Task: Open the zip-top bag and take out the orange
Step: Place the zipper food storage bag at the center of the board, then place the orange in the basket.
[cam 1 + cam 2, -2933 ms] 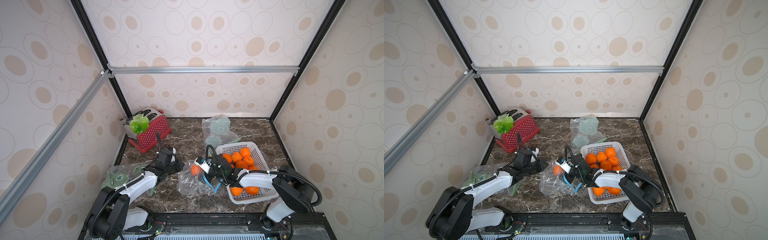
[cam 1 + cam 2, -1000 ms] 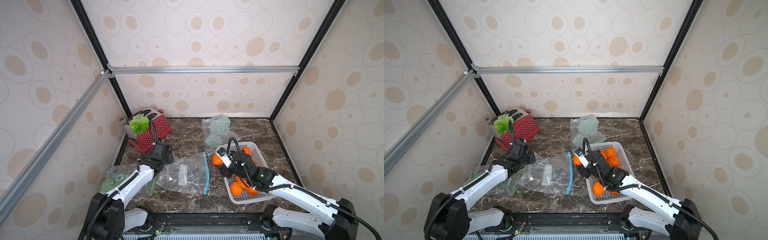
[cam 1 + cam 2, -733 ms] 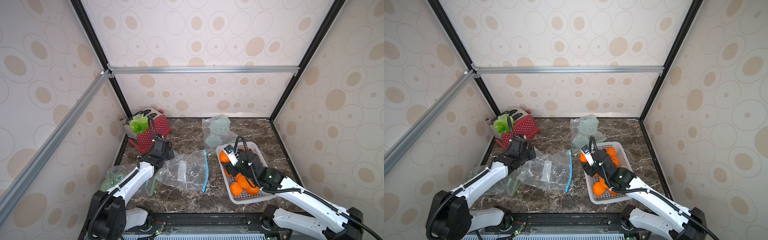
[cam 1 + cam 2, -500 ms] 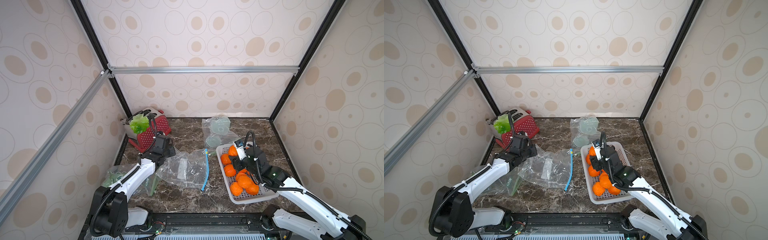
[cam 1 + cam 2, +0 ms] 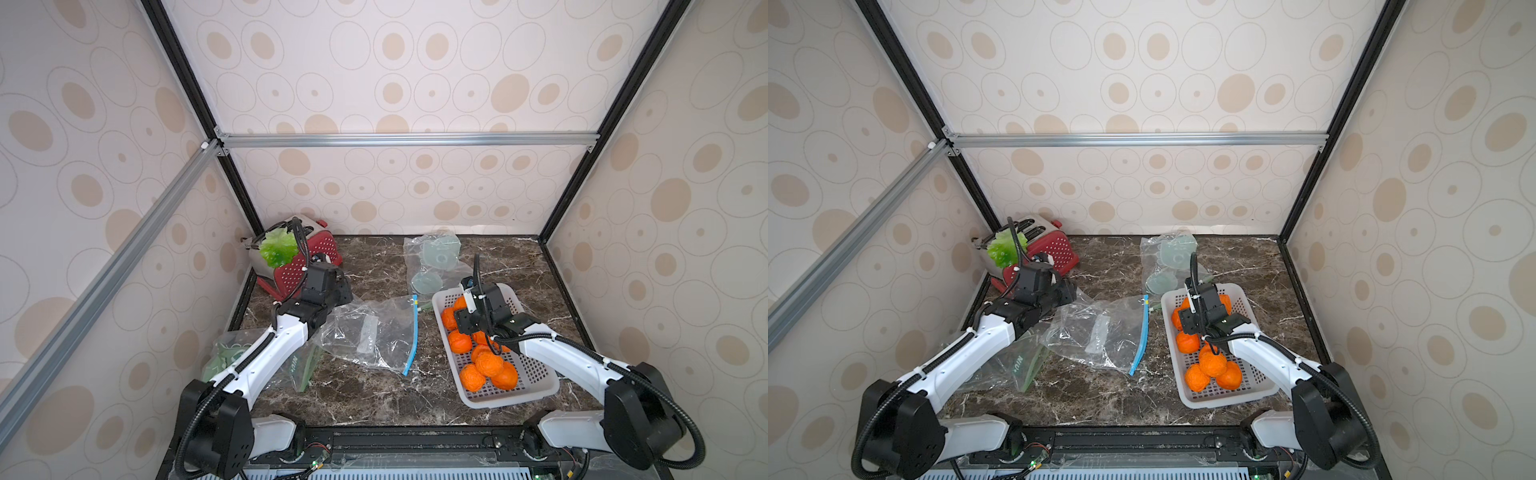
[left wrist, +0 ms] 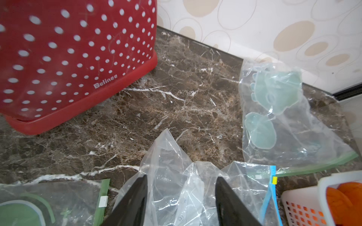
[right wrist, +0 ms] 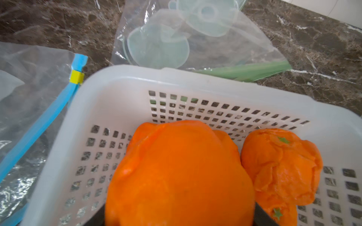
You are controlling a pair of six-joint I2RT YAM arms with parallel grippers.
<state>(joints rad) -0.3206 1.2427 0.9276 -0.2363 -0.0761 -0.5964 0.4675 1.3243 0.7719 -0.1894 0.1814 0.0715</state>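
Right wrist shows our right gripper (image 7: 179,217) grasping the orange (image 7: 176,172) over the basket (image 7: 117,82). Our left gripper (image 6: 181,177) gapes above the bag (image 6: 166,152).

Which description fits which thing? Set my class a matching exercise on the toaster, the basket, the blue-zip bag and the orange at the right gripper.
Things:
1 toaster
2 basket
3 blue-zip bag
4 orange

Descriptions:
A white, with a grid of holes
B held in the right gripper
C red with white dots
D clear and empty

Pairs: 1-C, 2-A, 3-D, 4-B
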